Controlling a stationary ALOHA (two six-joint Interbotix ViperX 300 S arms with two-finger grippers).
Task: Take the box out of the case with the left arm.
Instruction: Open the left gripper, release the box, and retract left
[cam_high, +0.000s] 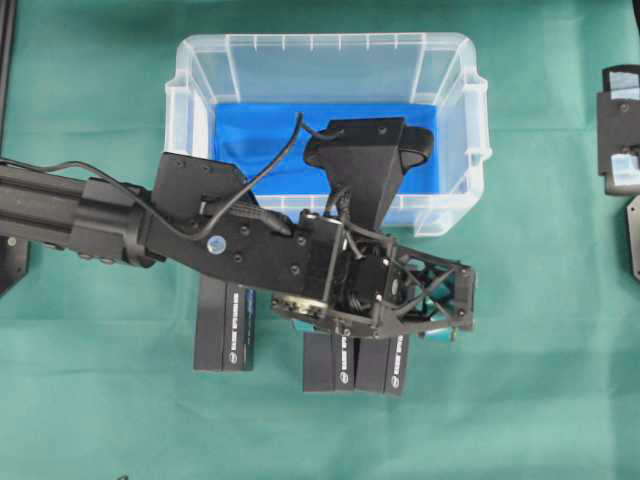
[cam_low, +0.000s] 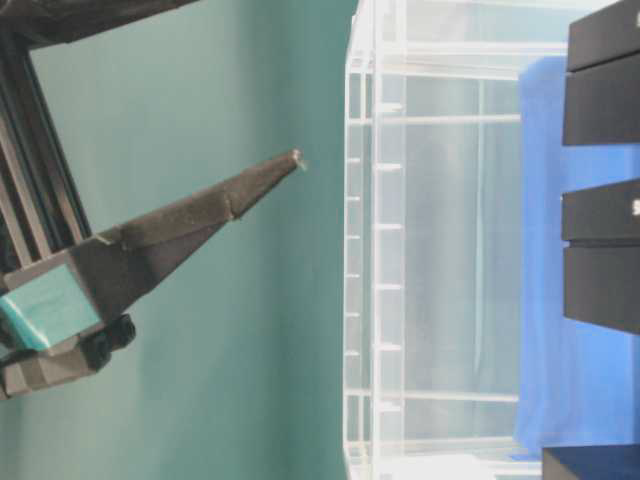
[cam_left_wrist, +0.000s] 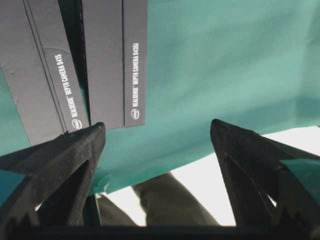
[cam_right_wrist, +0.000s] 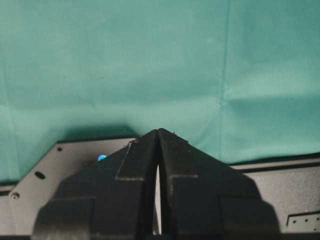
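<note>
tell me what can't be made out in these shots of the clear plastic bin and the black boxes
- Overhead view: the black left arm covers the near part of the clear plastic bin, so whether a box remains inside is unclear.
- Overhead view: the arm overlaps the tops of the black rectangular boxes on the green cloth.
- Left wrist view: the open left end effector hides the lower frame.
- Table-level view: boxes cut by the right edge.

Green cloth (cam_high: 560, 400) covers the table, lightly creased. Black base plate (cam_right_wrist: 295, 200) on the cloth, along the lower edge of the right wrist view, with small holes. Pale floor (cam_left_wrist: 200, 185) shows past the cloth's edge in the left wrist view.
</note>
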